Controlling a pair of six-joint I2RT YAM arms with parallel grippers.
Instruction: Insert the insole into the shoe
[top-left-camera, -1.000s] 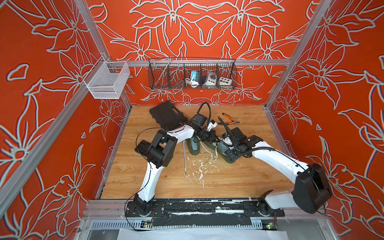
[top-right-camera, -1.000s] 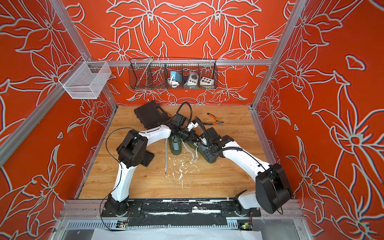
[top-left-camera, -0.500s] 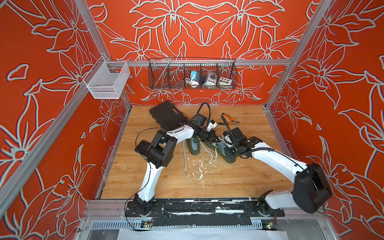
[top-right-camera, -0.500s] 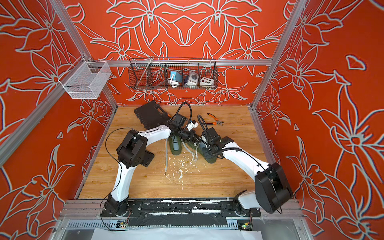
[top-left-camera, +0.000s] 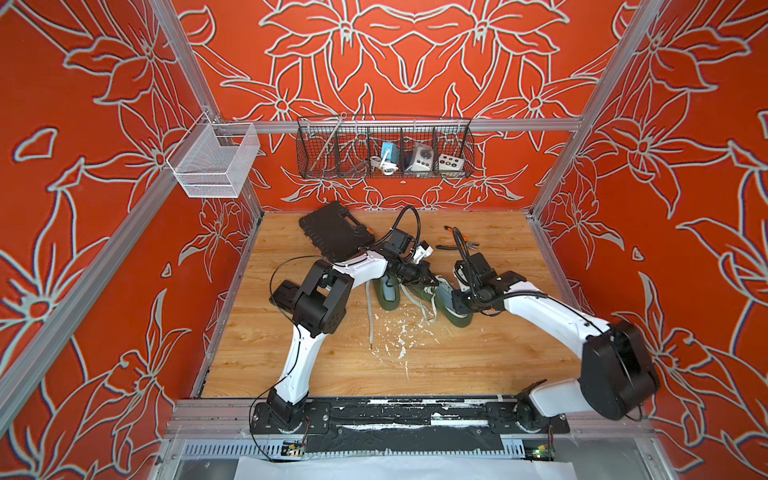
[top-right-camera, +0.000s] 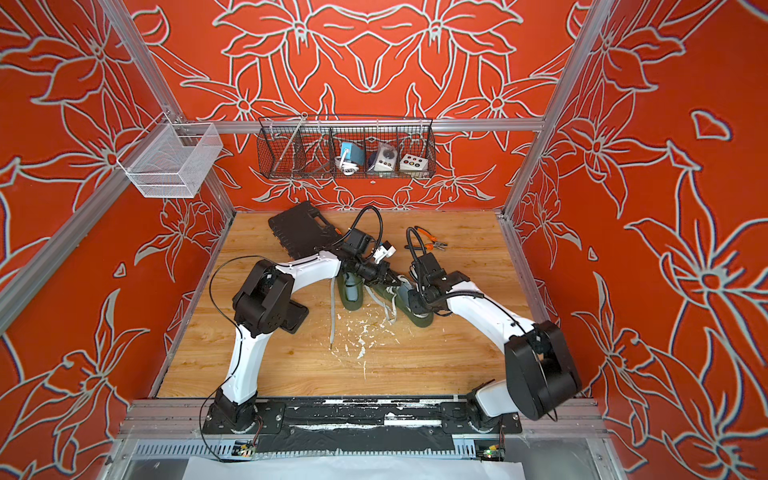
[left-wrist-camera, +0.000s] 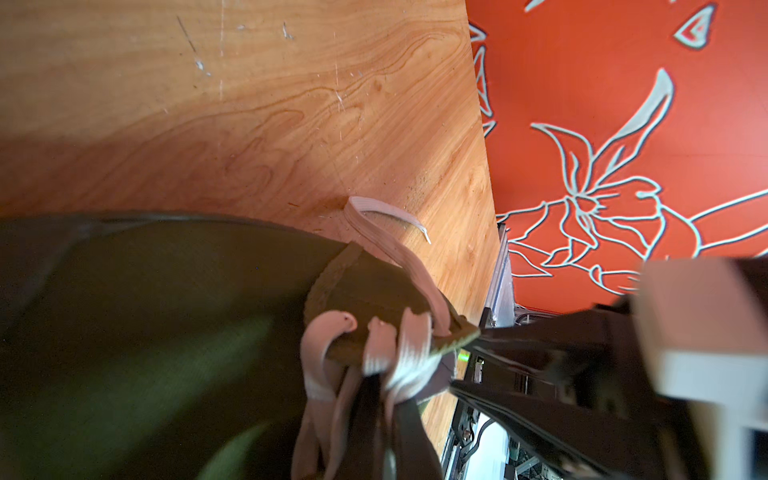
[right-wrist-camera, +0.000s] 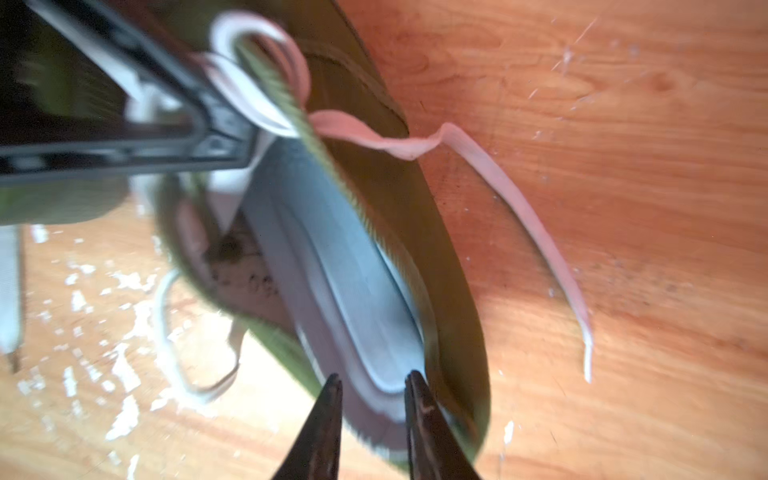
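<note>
One grey insole sits mostly inside the olive shoe, the right gripper open at its heel end. Thin, floppy foam, best held at that edge. Shoe's laced collar is clamped by the left gripper.

Black tool case lying at the back, pliers nearby. Wire basket and white mesh bin hanging up top.
</note>
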